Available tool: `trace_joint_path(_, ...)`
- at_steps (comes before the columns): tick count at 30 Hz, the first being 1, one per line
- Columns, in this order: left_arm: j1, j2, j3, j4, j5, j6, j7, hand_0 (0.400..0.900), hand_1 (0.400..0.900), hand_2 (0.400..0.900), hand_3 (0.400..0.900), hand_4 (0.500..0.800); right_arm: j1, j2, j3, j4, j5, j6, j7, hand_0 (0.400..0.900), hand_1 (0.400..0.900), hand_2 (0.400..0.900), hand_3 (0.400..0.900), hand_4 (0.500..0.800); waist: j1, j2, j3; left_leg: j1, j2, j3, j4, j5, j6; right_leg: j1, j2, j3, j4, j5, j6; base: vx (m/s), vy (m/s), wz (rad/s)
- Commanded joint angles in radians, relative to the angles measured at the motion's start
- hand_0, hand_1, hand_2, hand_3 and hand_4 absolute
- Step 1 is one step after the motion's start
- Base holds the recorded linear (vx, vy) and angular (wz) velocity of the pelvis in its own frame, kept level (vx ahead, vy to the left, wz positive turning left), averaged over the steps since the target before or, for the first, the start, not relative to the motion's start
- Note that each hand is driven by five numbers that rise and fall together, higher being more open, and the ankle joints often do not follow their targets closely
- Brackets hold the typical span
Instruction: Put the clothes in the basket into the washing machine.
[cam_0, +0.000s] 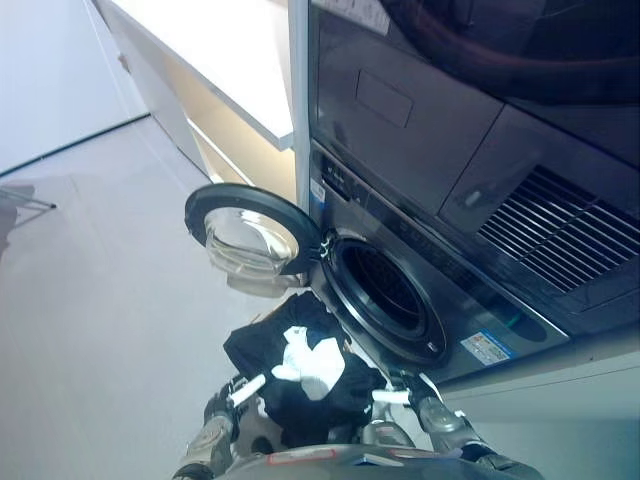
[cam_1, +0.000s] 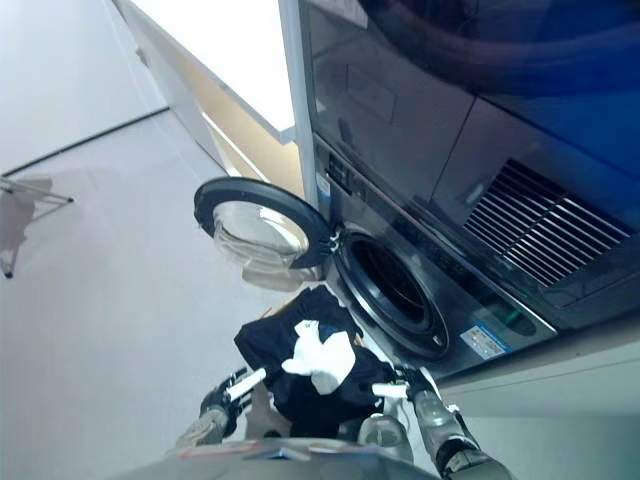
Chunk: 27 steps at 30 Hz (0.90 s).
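Observation:
A bundle of clothes (cam_0: 300, 372), mostly black with a white piece (cam_0: 312, 363) on top, rests in front of the washing machine (cam_0: 470, 180), just below its round opening (cam_0: 385, 295). The basket under the bundle is barely visible. My left hand (cam_0: 222, 405) is at the bundle's lower left and my right hand (cam_0: 418, 398) at its lower right, each with fingers spread beside something white at the load's edge. The round glass door (cam_0: 250, 232) stands swung open to the left.
A white counter (cam_0: 215, 50) with pale cabinets runs along the back left. A metal rack leg (cam_0: 25, 200) shows at the far left on the grey floor (cam_0: 100, 330). A vent grille (cam_0: 555, 235) sits on the machine's upper right.

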<state>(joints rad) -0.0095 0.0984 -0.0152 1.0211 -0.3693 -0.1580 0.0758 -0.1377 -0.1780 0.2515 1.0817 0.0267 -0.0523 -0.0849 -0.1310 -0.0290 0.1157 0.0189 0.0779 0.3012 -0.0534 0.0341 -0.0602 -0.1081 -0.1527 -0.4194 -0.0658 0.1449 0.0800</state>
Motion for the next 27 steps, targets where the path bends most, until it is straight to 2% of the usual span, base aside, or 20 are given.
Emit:
trace_joint_path(1, -0.031, 0.055, -0.039, -0.219, -0.038, -0.099, 0.045, 0.900, 0.900, 0.900, 0.900, 0.800, -0.175, -0.005, 0.060, -0.124, -0.010, -0.074, -0.026, 0.900, 0.900, 0.900, 0.900, 0.800, 0.004, -0.024, 0.090, -0.065, -0.018, -0.032, 0.045, -0.024, 0.027, -0.062, -0.015, 0.029, 0.040, -0.025, 0.099, -0.27, -0.009, 0.08)
trace_joint_path(2, -0.037, 0.077, -0.050, -0.319, -0.057, -0.122, 0.061, 0.900, 0.900, 0.900, 0.900, 0.800, -0.225, -0.016, 0.092, -0.198, -0.012, -0.085, -0.031, 0.900, 0.900, 0.900, 0.900, 0.800, 0.018, -0.030, 0.151, -0.139, -0.011, -0.051, 0.090, -0.029, 0.028, -0.137, -0.022, 0.027, 0.085, -0.031, 0.095, -0.20, -0.006, 0.06)
trace_joint_path(3, -0.037, 0.077, -0.050, -0.320, -0.057, -0.122, 0.062, 0.900, 0.900, 0.900, 0.900, 0.800, -0.226, -0.015, 0.092, -0.198, -0.012, -0.085, -0.031, 0.900, 0.900, 0.900, 0.900, 0.800, 0.017, -0.030, 0.147, -0.146, -0.011, -0.052, 0.094, -0.030, 0.028, -0.143, -0.023, 0.027, 0.088, -0.033, 0.095, -0.29, -0.026, 0.05)
trace_joint_path(5, -0.086, 0.115, -0.067, -0.463, -0.072, -0.154, 0.102, 0.900, 0.900, 0.900, 0.900, 0.800, -0.341, -0.024, 0.149, -0.252, -0.038, -0.096, -0.049, 0.900, 0.900, 0.900, 0.900, 0.800, 0.043, -0.049, 0.212, -0.291, 0.006, -0.083, 0.178, -0.029, 0.029, -0.284, -0.047, 0.015, 0.160, -0.038, 0.086, -0.30, -0.077, 0.21)
trace_joint_path(7, -0.105, 0.123, -0.068, -0.498, -0.068, -0.164, 0.120, 0.900, 0.900, 0.900, 0.900, 0.800, -0.383, -0.020, 0.161, -0.257, -0.053, -0.096, -0.052, 0.900, 0.900, 0.900, 0.900, 0.800, 0.049, -0.052, 0.219, -0.338, 0.007, -0.091, 0.194, -0.031, 0.031, -0.334, -0.053, 0.006, 0.180, -0.041, 0.084, -0.18, -0.051, 0.23)
trace_joint_path(9, -0.179, 0.146, -0.084, -0.618, -0.060, -0.186, 0.167, 0.900, 0.900, 0.900, 0.900, 0.800, -0.510, -0.018, 0.191, -0.235, -0.092, -0.093, -0.091, 0.900, 0.900, 0.900, 0.900, 0.800, 0.078, -0.066, 0.270, -0.497, 0.007, -0.111, 0.293, -0.045, 0.038, -0.464, -0.078, -0.008, 0.255, -0.051, 0.078, -0.24, -0.088, 0.35)
trace_joint_path(10, -0.210, 0.153, -0.090, -0.652, -0.047, -0.194, 0.189, 0.900, 0.900, 0.900, 0.900, 0.800, -0.549, -0.022, 0.195, -0.228, -0.102, -0.092, -0.102, 0.900, 0.900, 0.900, 0.900, 0.800, 0.089, -0.065, 0.281, -0.542, 0.012, -0.133, 0.340, -0.085, 0.031, -0.503, -0.078, -0.002, 0.297, -0.079, 0.089, -0.22, -0.110, 0.35)
trace_joint_path(14, -0.328, 0.202, -0.098, -0.790, 0.029, -0.232, 0.265, 0.900, 0.900, 0.900, 0.900, 0.800, -0.736, -0.077, 0.198, -0.171, -0.143, -0.104, -0.162, 0.900, 0.900, 0.900, 0.900, 0.800, 0.125, -0.056, 0.331, -0.794, 0.003, -0.168, 0.493, -0.124, 0.048, -0.716, -0.109, -0.021, 0.416, -0.098, 0.084, -0.22, -0.058, 0.23)
trace_joint_path(19, -0.462, 0.218, -0.118, -0.909, 0.086, -0.263, 0.345, 0.900, 0.900, 0.900, 0.900, 0.800, -0.942, -0.122, 0.203, -0.057, -0.191, -0.096, -0.249, 0.900, 0.900, 0.900, 0.900, 0.800, 0.159, -0.024, 0.362, -1.049, -0.015, -0.194, 0.626, -0.147, 0.072, -0.960, -0.136, -0.045, 0.588, -0.149, 0.066, -0.15, 0.005, 0.21)
trace_joint_path(20, -0.469, 0.218, -0.118, -0.908, 0.088, -0.262, 0.348, 0.900, 0.900, 0.900, 0.900, 0.800, -0.951, -0.122, 0.203, -0.050, -0.191, -0.099, -0.251, 0.900, 0.900, 0.900, 0.900, 0.800, 0.158, -0.022, 0.357, -1.068, -0.015, -0.196, 0.639, -0.152, 0.073, -0.978, -0.140, -0.044, 0.601, -0.155, 0.066, -0.12, 0.041, 0.10)
trace_joint_path(21, -0.501, 0.212, -0.140, -0.950, 0.087, -0.277, 0.364, 0.900, 0.900, 0.900, 0.900, 0.800, -0.998, -0.124, 0.204, 0.001, -0.195, -0.089, -0.276, 0.900, 0.900, 0.900, 0.900, 0.800, 0.175, -0.005, 0.378, -1.130, -0.022, -0.203, 0.682, -0.160, 0.082, -1.052, -0.152, -0.050, 0.665, -0.172, 0.058, -0.07, 0.042, 0.03)
trace_joint_path(27, -0.565, 0.225, -0.194, -1.035, 0.103, -0.301, 0.404, 0.900, 0.900, 0.900, 0.900, 0.800, -1.092, -0.120, 0.205, 0.157, -0.208, -0.076, -0.331, 0.900, 0.900, 0.900, 0.900, 0.800, 0.214, 0.055, 0.403, -1.332, -0.044, -0.218, 0.841, -0.190, 0.099, -1.288, -0.226, -0.016, 0.879, -0.242, 0.027, -0.09, 0.044, 0.10)
